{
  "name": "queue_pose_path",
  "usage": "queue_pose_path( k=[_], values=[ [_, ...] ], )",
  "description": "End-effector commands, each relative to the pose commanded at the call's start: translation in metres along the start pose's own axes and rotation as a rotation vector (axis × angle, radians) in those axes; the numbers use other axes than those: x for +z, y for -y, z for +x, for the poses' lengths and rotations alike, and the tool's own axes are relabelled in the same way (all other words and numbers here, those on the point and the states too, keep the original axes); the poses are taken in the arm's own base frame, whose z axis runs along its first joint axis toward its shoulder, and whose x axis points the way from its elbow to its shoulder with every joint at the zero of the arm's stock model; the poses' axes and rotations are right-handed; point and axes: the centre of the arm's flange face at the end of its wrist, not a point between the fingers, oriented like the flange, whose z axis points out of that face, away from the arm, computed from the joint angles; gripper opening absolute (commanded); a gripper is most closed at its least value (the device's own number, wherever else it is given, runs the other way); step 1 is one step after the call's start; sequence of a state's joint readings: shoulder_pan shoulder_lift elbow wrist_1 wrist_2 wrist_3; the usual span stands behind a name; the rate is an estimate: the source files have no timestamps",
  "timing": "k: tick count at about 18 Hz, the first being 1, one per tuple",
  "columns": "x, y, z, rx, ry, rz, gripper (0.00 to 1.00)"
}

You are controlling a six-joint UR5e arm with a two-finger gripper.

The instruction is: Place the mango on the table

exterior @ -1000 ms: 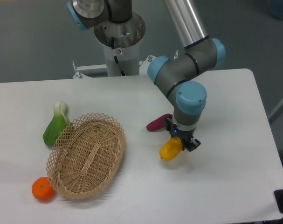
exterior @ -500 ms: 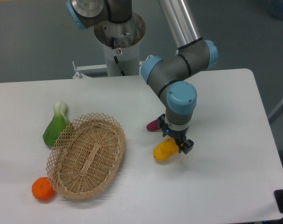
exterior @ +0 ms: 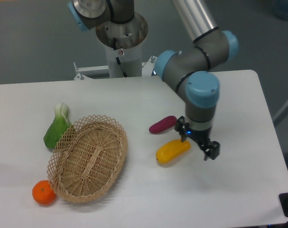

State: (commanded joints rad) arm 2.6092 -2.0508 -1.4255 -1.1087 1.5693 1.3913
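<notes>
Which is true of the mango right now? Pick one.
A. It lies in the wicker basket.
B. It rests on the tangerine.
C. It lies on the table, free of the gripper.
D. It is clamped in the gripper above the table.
C: the mango lies on the white table beside the sweet potato, with the gripper off to its right, not gripping it.

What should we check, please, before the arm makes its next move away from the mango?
1. Mango lying on the table: ok.
2. Gripper off the mango: ok, it sits to the fruit's right with nothing between its fingers.
3. Mango at rest, not rolling: cannot tell from one picture.
4. Mango apart from the sweet potato: ok, a gap shows.
5. Wicker basket away from the arm: ok, well off to the side.
</notes>
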Motion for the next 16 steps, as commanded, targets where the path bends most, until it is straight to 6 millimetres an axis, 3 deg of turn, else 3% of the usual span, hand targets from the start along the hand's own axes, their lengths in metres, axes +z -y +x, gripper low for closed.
queue_pose_path(
  k=[5,16],
  values=[
    [-0.009,-0.025,-0.043,-0.039,0.003,-0.006,1.0],
    [-0.001,-0.055,-0.085,-0.041,-0.007,-0.017,1.0]
  ],
)
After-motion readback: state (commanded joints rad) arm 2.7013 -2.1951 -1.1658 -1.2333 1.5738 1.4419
